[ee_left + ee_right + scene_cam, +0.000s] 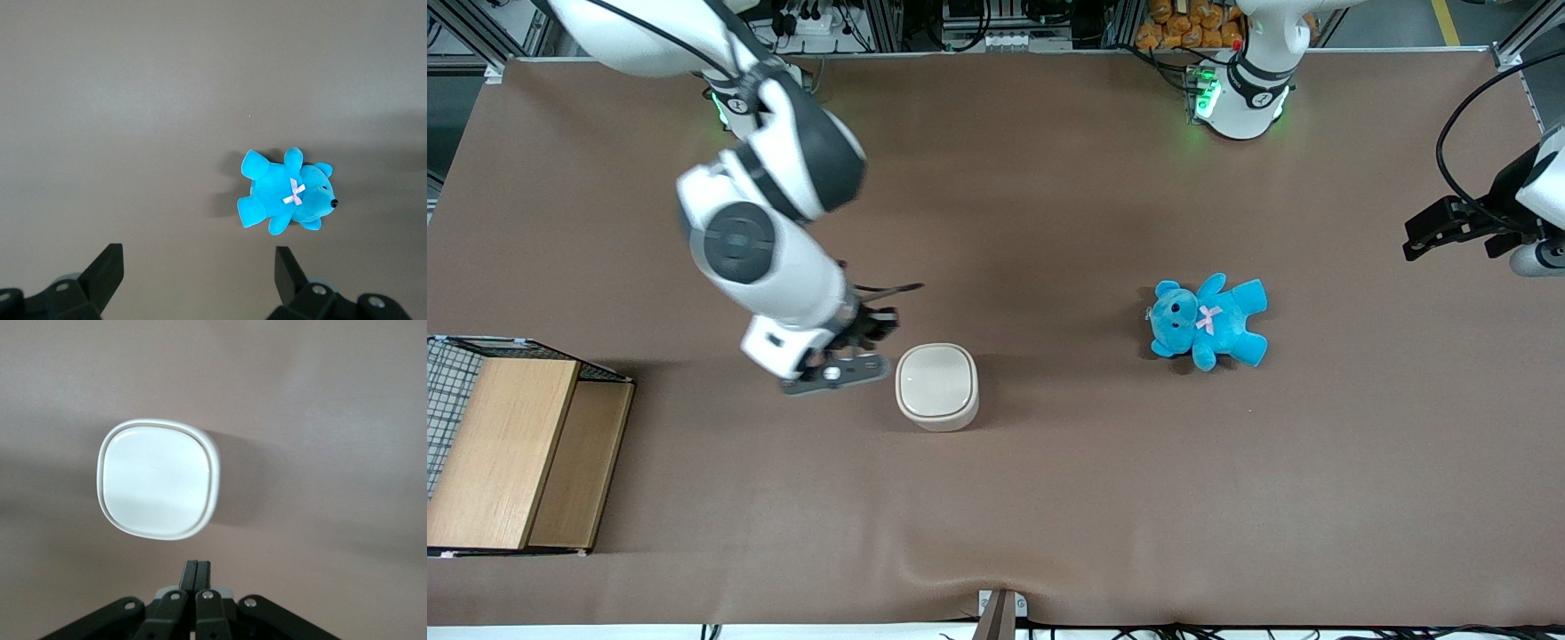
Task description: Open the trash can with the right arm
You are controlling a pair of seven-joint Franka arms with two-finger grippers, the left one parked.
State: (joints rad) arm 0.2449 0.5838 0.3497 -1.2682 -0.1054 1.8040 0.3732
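Approach step. The trash can stands on the brown bench with its lid flat and shut; the task is not yet begun. The right arm carries the hand above the bench just beside the can, apart from it, fingers pressed together and holding nothing. The next move probably calls for the closed fingertips to meet the lid's edge and lift or press it. The can is smooth cream plastic, rounded-square, with a raised rim; the bench covering looks matte.
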